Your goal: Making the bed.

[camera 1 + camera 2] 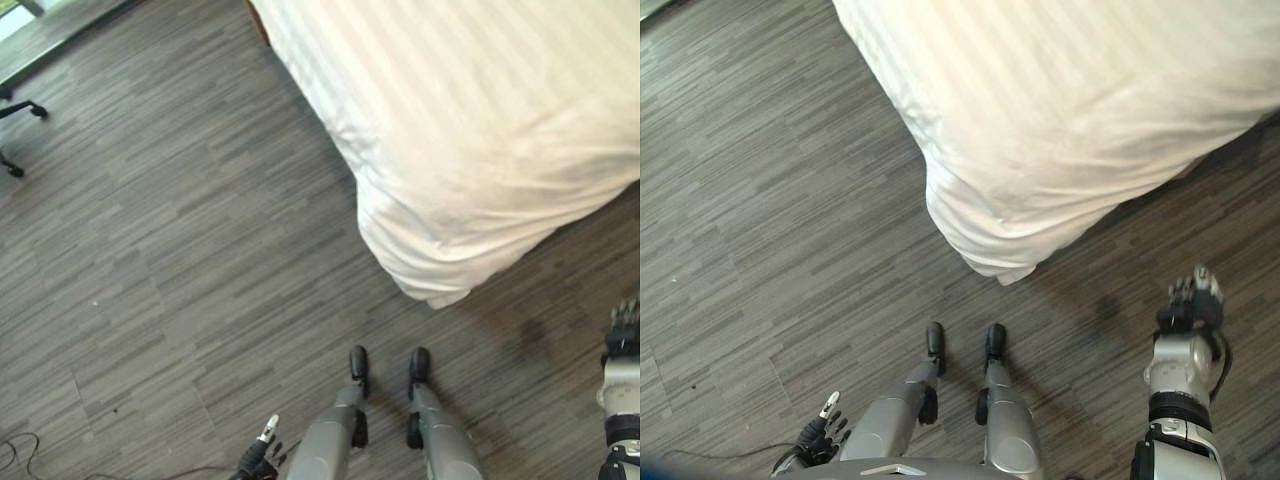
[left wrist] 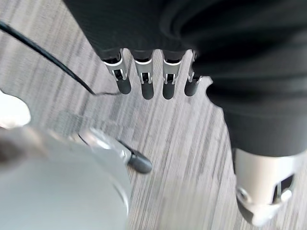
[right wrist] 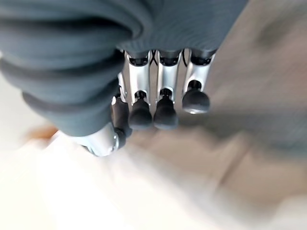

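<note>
Left hand (image 1: 820,432) low beside the body, fingers (image 2: 144,81) relaxed, loosely spread, holding nothing over the grey plank floor (image 1: 180,260). Right hand (image 1: 1192,300) curled nearly shut, empty, hanging near the bed corner, not touching. One bed (image 1: 480,130) with white striped duvet (image 1: 1040,110), long axis running diagonally away, its near corner pointing toward the robot.

Bare wood floor (image 1: 170,250) lies left; bed corner (image 1: 420,270) blocks ahead-right.

One bed (image 1: 480,110), under one white striped cover (image 1: 1060,120). One wood-pattern floor (image 1: 150,280). One wheeled chair base (image 1: 20,120), partly in view. Two robot hands: left hand (image 1: 820,432), right hand (image 1: 1192,300).
</note>
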Controlling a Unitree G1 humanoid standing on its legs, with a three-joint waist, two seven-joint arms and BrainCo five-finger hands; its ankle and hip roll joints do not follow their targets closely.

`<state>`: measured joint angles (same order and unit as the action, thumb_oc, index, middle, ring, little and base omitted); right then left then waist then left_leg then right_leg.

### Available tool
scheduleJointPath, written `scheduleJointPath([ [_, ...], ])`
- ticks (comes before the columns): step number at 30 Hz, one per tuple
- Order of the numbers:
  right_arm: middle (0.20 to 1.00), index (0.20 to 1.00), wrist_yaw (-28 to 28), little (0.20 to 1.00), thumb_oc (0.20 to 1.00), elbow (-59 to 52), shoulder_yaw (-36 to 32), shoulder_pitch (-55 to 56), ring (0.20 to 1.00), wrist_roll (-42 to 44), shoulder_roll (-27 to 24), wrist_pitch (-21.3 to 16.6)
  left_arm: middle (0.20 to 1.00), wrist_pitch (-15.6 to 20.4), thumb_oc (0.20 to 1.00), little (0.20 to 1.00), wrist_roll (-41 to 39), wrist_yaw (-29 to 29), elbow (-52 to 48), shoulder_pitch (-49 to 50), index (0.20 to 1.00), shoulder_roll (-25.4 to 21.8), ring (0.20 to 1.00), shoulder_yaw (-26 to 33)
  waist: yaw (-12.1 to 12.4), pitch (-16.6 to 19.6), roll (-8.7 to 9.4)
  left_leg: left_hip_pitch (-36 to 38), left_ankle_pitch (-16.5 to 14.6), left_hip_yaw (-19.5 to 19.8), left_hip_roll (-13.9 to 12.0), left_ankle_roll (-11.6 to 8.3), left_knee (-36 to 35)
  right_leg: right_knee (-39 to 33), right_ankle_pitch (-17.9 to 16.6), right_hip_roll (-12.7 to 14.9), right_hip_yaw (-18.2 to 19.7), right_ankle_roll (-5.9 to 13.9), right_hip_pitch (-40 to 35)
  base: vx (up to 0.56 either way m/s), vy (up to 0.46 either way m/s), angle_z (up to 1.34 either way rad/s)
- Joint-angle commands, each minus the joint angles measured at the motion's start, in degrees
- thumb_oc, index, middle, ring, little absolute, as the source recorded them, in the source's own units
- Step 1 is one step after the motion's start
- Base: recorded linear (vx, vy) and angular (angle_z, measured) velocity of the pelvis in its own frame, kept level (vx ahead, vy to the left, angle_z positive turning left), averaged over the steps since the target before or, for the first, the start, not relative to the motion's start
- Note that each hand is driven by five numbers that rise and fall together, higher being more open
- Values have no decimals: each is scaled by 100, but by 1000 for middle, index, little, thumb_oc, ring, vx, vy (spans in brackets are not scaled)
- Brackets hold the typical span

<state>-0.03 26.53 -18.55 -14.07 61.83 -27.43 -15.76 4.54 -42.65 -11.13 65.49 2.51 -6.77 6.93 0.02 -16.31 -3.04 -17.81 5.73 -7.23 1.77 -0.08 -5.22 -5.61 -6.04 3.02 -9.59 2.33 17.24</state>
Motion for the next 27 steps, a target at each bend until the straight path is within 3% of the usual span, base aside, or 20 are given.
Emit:
scheduleJointPath([
  [1, 200, 200, 216, 200, 200, -796, 412, -146, 200, -63, 218, -491, 1000, 50, 1000, 1000, -172, 66, 370, -184, 1000, -59, 1000, -265, 70, 177, 125, 58, 8, 175, -252, -417, 22, 61, -401, 439, 149, 691, 39, -26, 4, -21],
  [7, 200, 200, 555, 200, 200, -1191, 1555, -793, 200, -247, 242, -123, 1000, 57, 1000, 1000, -134, 5, 241, -161, 1000, -28, 1000, -481, 209, 158, 113, 49, 49, 74, -274, -430, 22, 61, -436, 427, 189, 682, 83, -15, -8, -11],
  [11, 200, 200, 790, 200, 200, -460, 2102, -1502, 200, -145, 233, 132, 1000, 46, 1000, 1000, -74, -129, 296, -77, 1000, -50, 1000, -612, 361, 184, 31, 44, 63, 73, -269, -440, 22, 61, -437, 433, 152, 674, 91, -1, -7, -2],
  [22, 200, 200, 559, 200, 200, 2187, 2273, -3124, 200, -22, 94, 451, 1000, -20, 1000, 1000, -157, -220, 247, -72, 1000, -9, 1000, -1086, 672, 117, -307, -137, 131, 158, -213, -476, 22, 61, -440, 471, 78, 679, 224, -1, -1, 2],
  [24, 200, 200, 404, 200, 200, 3186, 1787, -2828, 200, 294, 407, 522, 1000, -78, 1000, 1000, -162, -194, 265, -154, 1000, 68, 1000, -1168, 699, 82, -429, -164, 115, 170, -195, -463, 22, 61, -419, 482, 65, 685, 233, 52, 16, 0],
  [27, 200, 200, 473, 200, 200, 3300, 1697, -2282, 200, 324, 749, 570, 1000, -86, 1000, 1000, -147, -175, 282, -183, 1000, 101, 1000, -1126, 662, 70, -452, -142, 96, 173, -184, -451, 22, 61, -392, 485, 62, 677, 207, 30, 13, 3],
])
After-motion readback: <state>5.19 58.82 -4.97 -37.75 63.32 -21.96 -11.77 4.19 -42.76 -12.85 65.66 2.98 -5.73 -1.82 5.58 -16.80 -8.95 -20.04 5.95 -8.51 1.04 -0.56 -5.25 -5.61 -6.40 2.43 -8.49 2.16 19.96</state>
